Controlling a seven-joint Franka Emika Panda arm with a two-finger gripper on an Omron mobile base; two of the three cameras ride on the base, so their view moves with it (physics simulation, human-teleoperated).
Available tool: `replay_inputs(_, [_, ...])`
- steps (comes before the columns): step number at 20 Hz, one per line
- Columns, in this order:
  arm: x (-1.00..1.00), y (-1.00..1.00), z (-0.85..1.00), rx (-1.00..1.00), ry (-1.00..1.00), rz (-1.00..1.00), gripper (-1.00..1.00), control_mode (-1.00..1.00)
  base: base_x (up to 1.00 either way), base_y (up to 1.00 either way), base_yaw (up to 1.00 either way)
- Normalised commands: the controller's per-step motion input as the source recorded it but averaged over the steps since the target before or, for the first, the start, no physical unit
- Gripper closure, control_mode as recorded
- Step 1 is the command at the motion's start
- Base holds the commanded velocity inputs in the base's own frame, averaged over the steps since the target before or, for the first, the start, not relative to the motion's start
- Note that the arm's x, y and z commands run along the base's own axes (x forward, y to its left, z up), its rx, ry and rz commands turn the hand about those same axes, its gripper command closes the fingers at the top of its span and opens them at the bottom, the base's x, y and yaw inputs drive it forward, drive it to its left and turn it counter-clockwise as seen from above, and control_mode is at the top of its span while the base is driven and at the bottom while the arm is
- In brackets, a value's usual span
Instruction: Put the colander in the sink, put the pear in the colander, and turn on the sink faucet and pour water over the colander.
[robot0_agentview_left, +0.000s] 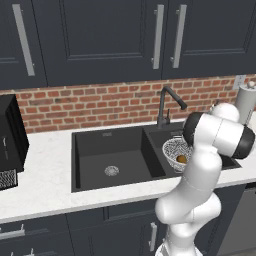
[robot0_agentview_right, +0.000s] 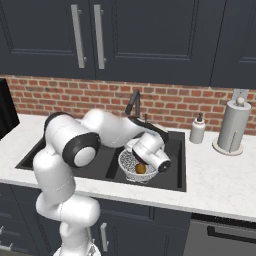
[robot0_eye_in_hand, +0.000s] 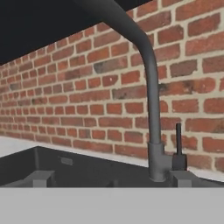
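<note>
Hand (robot0_eye_in_hand: 109, 183) with fingers spread apart, empty, facing faucet (robot0_eye_in_hand: 153, 109) just ahead; small lever (robot0_eye_in_hand: 178, 140) at right of stem, rigid, thin, likely slick, best nudged near tip.

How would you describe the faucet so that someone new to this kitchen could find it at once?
Look along the brick wall to the dark double sink set in the white counter. At its back rim stands the faucet: a tall dark stem with an angled spout and a small side lever, unlike the white soap bottle and paper-towel roll nearby.
</note>
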Motion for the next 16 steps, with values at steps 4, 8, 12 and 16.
replay_inputs(4, [0.4, -0.01, 0.0, 0.0, -0.08, 0.0, -1.0, -1.0, 0.0, 0.0, 0.0])
replay_inputs(8, [0.28, -0.05, 0.0, 0.0, -0.08, 0.0, -1.0, -1.0, 0.0, 0.0, 0.0])
replay_inputs(12, [0.28, -0.01, 0.0, 0.0, -0.12, 0.0, -1.0, -1.0, 0.0, 0.0, 0.0])
replay_inputs(16, [0.29, 0.0, 0.0, 0.0, -0.09, 0.0, -1.0, -1.0, 0.0, 0.0, 0.0])
